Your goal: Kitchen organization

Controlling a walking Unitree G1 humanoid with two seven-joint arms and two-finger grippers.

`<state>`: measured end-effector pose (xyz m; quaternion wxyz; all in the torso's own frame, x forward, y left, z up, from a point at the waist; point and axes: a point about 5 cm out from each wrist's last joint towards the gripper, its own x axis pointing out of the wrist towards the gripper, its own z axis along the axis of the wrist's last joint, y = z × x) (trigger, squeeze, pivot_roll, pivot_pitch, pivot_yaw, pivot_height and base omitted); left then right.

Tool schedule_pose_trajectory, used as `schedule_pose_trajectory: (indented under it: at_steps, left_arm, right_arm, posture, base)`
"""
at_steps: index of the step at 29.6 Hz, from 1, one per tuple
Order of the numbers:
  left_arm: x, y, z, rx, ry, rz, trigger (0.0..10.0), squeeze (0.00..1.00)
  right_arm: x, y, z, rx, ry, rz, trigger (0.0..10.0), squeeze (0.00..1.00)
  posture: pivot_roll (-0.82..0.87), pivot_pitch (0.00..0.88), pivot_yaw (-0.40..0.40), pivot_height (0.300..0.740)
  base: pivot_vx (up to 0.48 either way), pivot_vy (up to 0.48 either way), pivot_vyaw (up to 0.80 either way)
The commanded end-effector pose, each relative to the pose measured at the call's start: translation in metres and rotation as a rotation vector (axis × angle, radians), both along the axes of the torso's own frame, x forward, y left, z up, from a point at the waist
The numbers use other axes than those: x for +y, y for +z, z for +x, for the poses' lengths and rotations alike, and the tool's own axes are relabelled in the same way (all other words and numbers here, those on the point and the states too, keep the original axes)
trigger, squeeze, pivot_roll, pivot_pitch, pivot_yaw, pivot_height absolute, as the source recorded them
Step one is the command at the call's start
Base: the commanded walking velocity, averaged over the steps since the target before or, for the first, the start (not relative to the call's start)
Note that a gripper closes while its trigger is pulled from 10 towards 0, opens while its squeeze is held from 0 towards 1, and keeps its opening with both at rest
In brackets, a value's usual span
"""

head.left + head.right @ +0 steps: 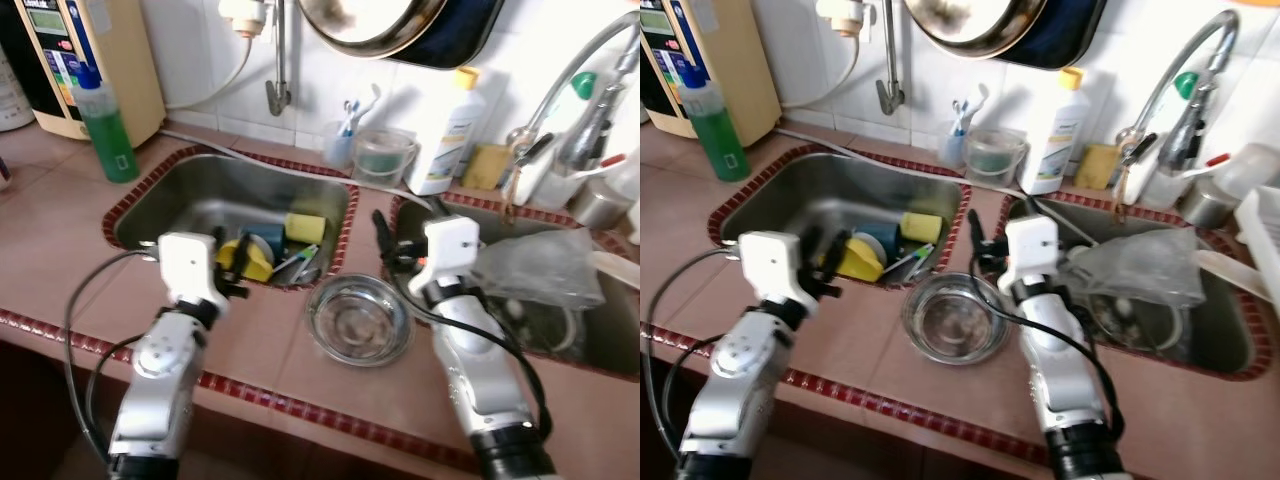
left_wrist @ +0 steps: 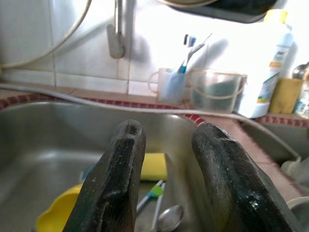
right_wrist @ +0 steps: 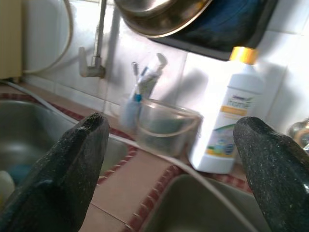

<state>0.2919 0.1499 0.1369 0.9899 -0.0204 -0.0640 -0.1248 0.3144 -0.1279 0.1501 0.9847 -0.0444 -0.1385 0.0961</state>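
my left claw [image 2: 166, 159] hangs over the near edge of the left sink [image 1: 190, 195], fingers slightly parted, grasping nothing. my right claw [image 3: 174, 150] is spread wide and empty above the strip between the sinks. the steel bowl [image 1: 359, 319] sits on the table [image 1: 60, 240] between my arms.

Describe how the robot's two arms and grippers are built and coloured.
Both arms are silver, jointed metal with a black cuff near the bottom of the picture. Each ends in a boxy white wrist block carrying two long black fingers with a rough, scuffed surface. Black cables loop loosely along each arm: left gripper, right gripper.
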Motion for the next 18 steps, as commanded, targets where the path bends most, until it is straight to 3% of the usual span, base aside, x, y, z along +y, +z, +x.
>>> schedule_pose_trajectory:
  at_steps: [1, 4, 18]
  left_arm:
    - [0.003, 0.001, -0.001, 0.001, 0.005, 0.002, 10.0, 0.0]
    - [0.002, 0.001, -0.003, 0.0, -0.003, 0.004, 10.0, 0.0]
    - [-0.004, 0.002, -0.009, 0.001, -0.095, 0.042, 10.0, 0.0]
  right_arm:
    - [0.005, 0.005, -0.001, -0.012, 0.019, 0.006, 10.0, 0.0]
    - [0.004, 0.003, -0.002, -0.004, 0.021, 0.003, 10.0, 0.0]
    - [-0.001, -0.019, -0.022, 0.117, 0.132, 0.033, 10.0, 0.0]
  posture:
    - [0.0, 0.017, -0.063, 0.74]
    - [0.0, 0.022, -0.061, 0.74]
    - [-0.01, 0.055, -0.047, 0.74]
  base:
    - [0.0, -0.375, 0.0]
    - [0.0, -0.339, 0.0]
    - [0.0, 0.0, 0.0]
